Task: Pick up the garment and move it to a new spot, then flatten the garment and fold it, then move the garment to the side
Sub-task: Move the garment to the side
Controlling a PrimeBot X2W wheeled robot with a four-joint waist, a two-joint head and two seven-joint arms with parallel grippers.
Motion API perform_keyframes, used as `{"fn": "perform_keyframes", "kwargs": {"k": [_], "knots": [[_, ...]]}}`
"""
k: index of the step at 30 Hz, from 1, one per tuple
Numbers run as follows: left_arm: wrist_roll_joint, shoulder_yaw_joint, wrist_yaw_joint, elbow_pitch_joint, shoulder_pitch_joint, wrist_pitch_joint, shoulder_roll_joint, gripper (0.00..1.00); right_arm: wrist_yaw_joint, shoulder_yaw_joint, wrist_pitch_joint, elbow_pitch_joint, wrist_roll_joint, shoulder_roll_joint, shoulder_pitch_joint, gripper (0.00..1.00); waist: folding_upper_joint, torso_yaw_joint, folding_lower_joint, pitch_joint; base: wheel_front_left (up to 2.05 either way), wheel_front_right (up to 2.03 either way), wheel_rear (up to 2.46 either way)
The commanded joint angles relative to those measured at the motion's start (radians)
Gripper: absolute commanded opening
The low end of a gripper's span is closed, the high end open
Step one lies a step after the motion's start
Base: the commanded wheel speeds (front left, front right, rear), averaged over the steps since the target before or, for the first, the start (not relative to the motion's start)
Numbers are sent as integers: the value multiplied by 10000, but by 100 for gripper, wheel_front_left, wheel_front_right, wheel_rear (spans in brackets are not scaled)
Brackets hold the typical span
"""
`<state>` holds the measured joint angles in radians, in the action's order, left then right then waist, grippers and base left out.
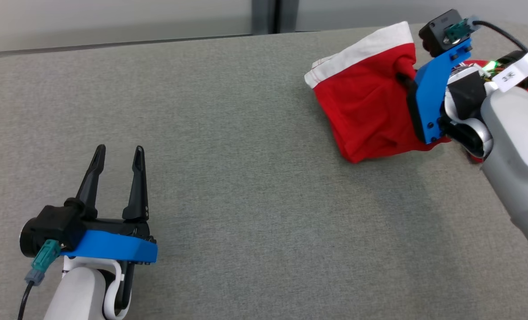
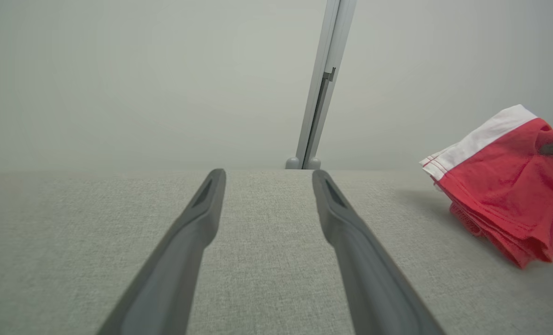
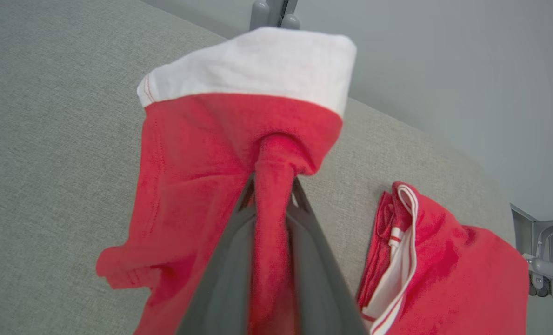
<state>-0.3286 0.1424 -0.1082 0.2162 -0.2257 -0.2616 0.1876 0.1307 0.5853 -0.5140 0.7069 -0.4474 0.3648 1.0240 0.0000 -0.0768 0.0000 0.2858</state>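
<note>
— Left end effector [image 1: 119, 150], nearest us: how does it stand?
— Fingers spread, nothing between them, low over the grey surface [image 1: 246, 186].
— And the right end effector [image 3: 275, 182]?
— Clenched on a bunched fold of the red garment [image 1: 366, 106], white band uppermost, at the surface's far right, well apart from the left.

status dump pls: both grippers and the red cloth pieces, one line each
left gripper: open, holding nothing.
right gripper: shut on a bunched fold of the red garment.
red garment: folded into a layered bundle, white band on top.
second red cloth: folded in layers on the table, untouched.
</note>
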Motion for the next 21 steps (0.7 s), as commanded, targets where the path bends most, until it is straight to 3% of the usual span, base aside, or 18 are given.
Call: {"fn": "perform_keyframes", "kwargs": {"k": [1, 7, 21], "knots": [[62, -9, -44, -66, -186, -36, 79, 100, 2, 86, 132, -109, -181, 170, 184, 0, 0, -412, 0, 247, 0, 0, 0], [158, 116, -73, -391, -361, 71, 324, 100, 2, 600, 612, -142, -667, 1001, 424, 0, 0, -1061, 0, 636, 0, 0, 0], [446, 223, 71, -1943, -1059, 1034, 1018, 100, 1, 147, 1897, 1103, -415, 2399, 1721, 0, 0, -1557, 0, 2356, 0, 0, 0]]}}
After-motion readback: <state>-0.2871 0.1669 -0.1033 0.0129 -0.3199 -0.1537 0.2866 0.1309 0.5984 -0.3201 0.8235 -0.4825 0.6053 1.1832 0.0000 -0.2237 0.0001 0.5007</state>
